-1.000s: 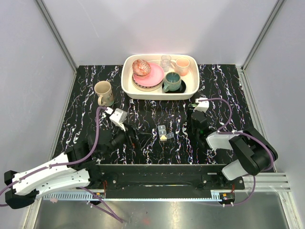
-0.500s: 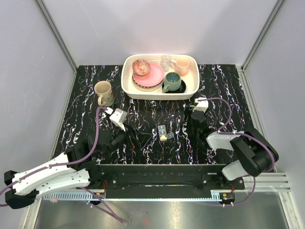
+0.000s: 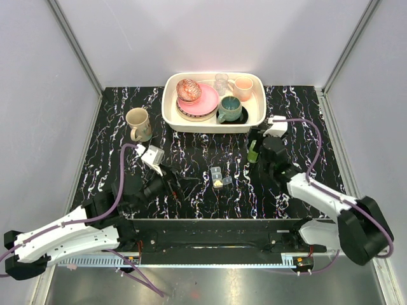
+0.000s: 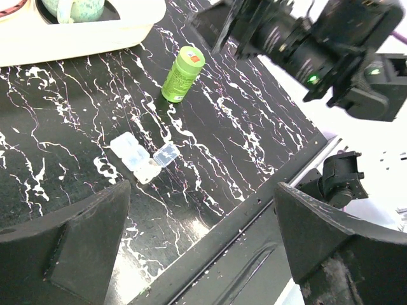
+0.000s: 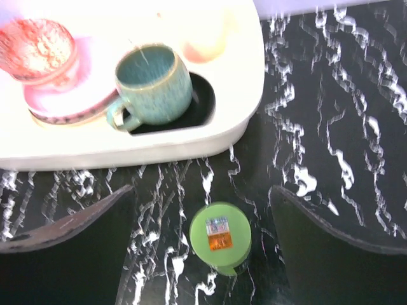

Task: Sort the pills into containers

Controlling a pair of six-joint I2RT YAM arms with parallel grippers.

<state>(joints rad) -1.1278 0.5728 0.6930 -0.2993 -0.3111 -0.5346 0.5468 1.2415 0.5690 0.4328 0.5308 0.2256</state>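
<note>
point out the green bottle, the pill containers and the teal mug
green bottle (image 5: 220, 237), right wrist view, top of its cap
containers (image 4: 136, 157), left wrist view, middle compartment
teal mug (image 5: 159, 101), right wrist view, outer wall

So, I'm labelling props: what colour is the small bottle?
The bottle is green; the right wrist view shows it best.

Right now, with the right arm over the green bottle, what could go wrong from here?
1. The small green cylindrical bottle stands upright below the right arm's open jaws, near the white tray. A skewed approach could tip it and send it rolling.
2. The clear plastic three-compartment strip looks light, with one lid flipped open and tiny yellow pills inside. A nudge from the left arm's wide jaws could slide it or spill them.
</note>
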